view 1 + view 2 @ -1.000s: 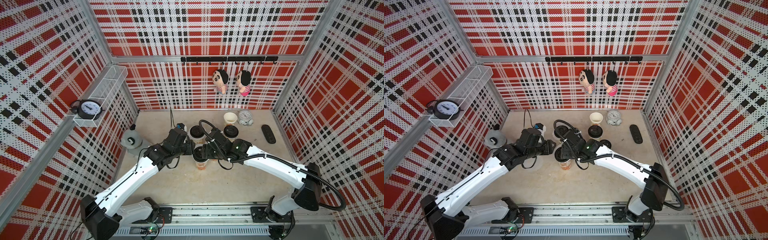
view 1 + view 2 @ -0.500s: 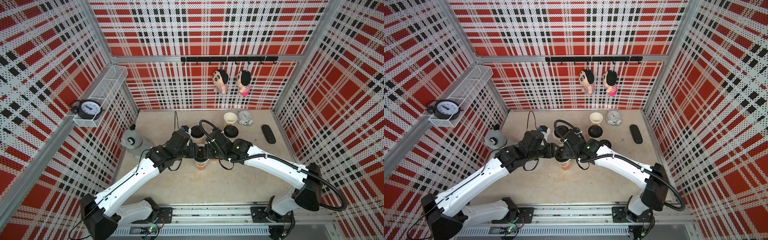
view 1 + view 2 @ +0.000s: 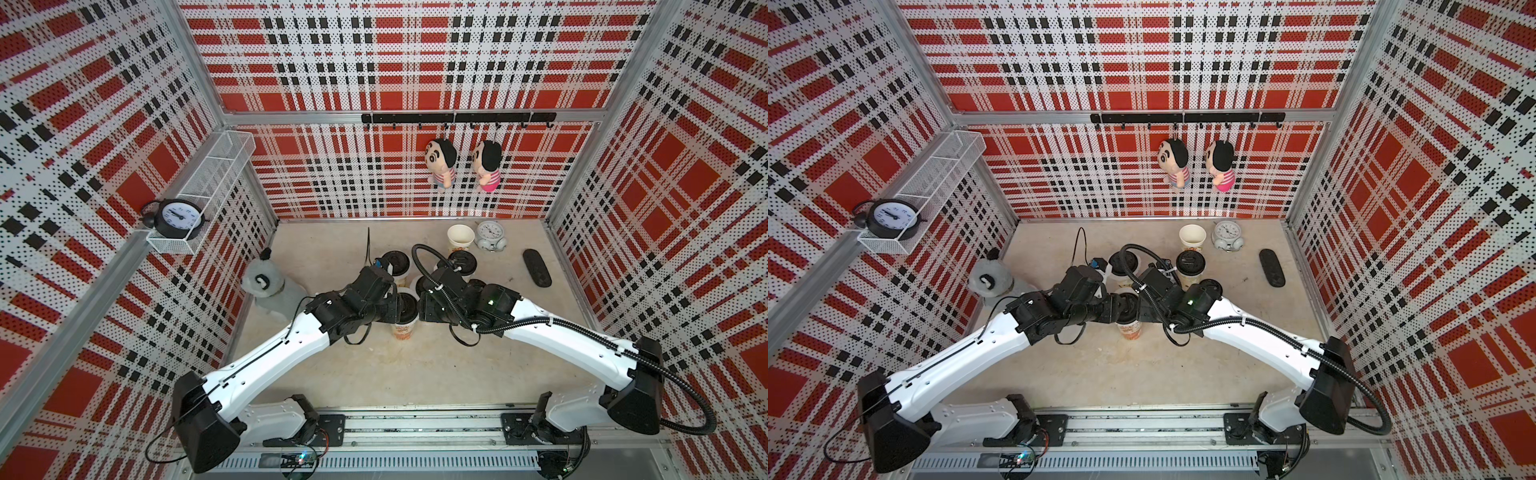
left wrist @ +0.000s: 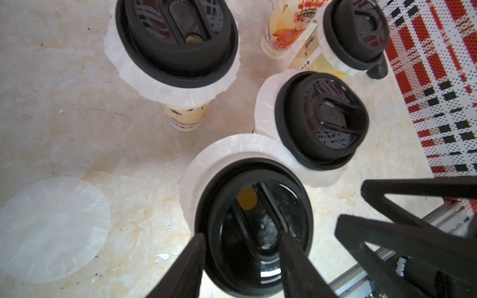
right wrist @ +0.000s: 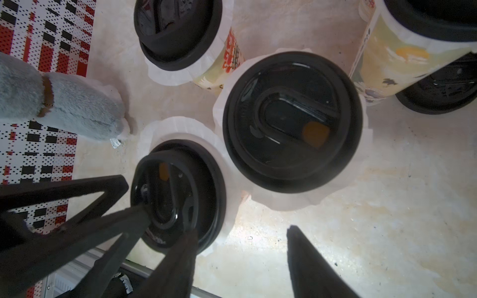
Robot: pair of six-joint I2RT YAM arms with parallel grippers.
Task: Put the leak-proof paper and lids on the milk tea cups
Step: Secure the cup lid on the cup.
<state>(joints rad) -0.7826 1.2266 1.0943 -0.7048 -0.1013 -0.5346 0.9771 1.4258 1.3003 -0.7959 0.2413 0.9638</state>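
The front milk tea cup (image 3: 402, 329) stands mid-table with a black lid (image 4: 254, 219) over a sheet of leak-proof paper (image 4: 232, 147). Both grippers hang over it from opposite sides. My left gripper (image 4: 242, 240) is open, one finger at the lid's edge and the other above its top. My right gripper (image 5: 241, 229) is open too, one fingertip (image 5: 191, 233) at the lid's rim and the other over bare table. Three more cups (image 4: 178, 41) (image 4: 322, 118) (image 4: 356, 33) carry paper and lids. An uncovered cup (image 3: 460, 237) stands at the back. One loose sheet (image 4: 51, 227) lies flat on the table.
A grey plush toy (image 3: 266, 286) sits by the left wall. A small white alarm clock (image 3: 490, 235) and a black remote (image 3: 537, 268) are at the back right. A loose black lid (image 5: 438, 90) lies on the table beside the covered cups.
My left gripper has moved a little toward me and lower, beside the right gripper over the front cup. The right arm has moved a little to the right.
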